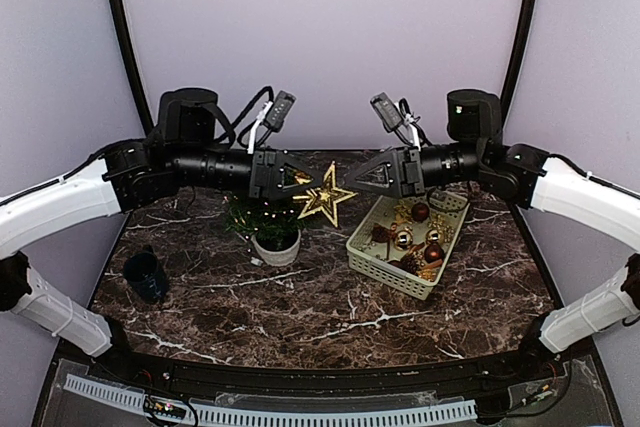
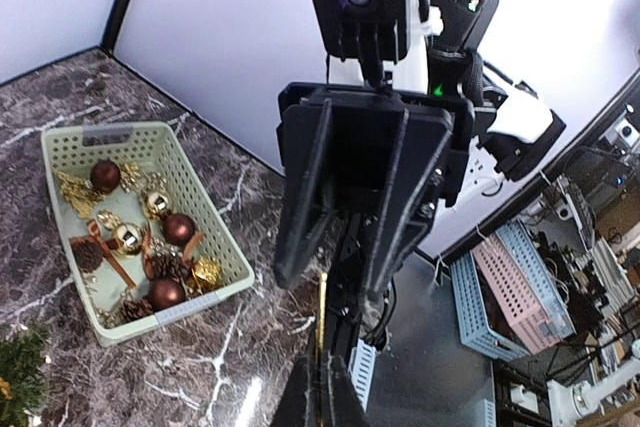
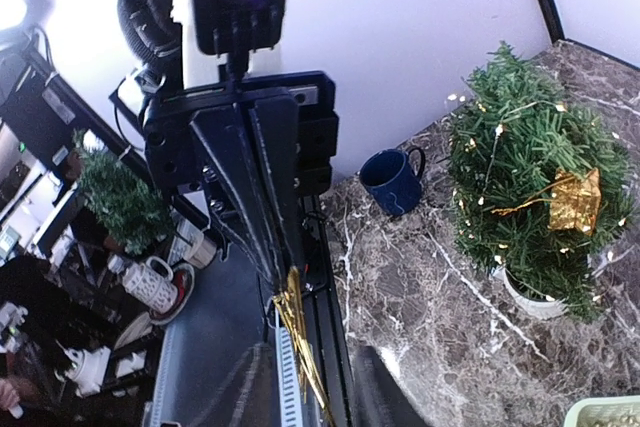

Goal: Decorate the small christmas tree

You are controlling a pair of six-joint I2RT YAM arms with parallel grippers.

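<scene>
Pale lilac wall (image 1: 320,37) closes off the back of a dark marbled table (image 1: 330,312), and over it my two arms meet nose to nose. The small christmas tree (image 1: 262,217) stands on the table in its white pot, and I take it as my marker for everything else. Just above and to the right of its top hangs a gold star (image 1: 325,197), carried between my wrists. My left gripper (image 1: 298,179) is clenched on one side of the star; the right wrist view shows those fingers pinched together on the gold edge. My right gripper (image 1: 352,182) faces it with its jaws parted, straddling the star's opposite point without, as far as I can see, pinching it. I judge this to be a hand-over in mid-air: holding the star clear of the branches lets me change to a grasp that suits pressing it down onto the treetop. A gold foil ornament (image 3: 575,199) already sits in the branches. Right of the tree lies the beige basket (image 1: 388,275) of brown and gold baubles, close enough that each fetch is short. Left of the tree and nearer my bases stands a blue mug (image 1: 146,275), out of the way.
</scene>
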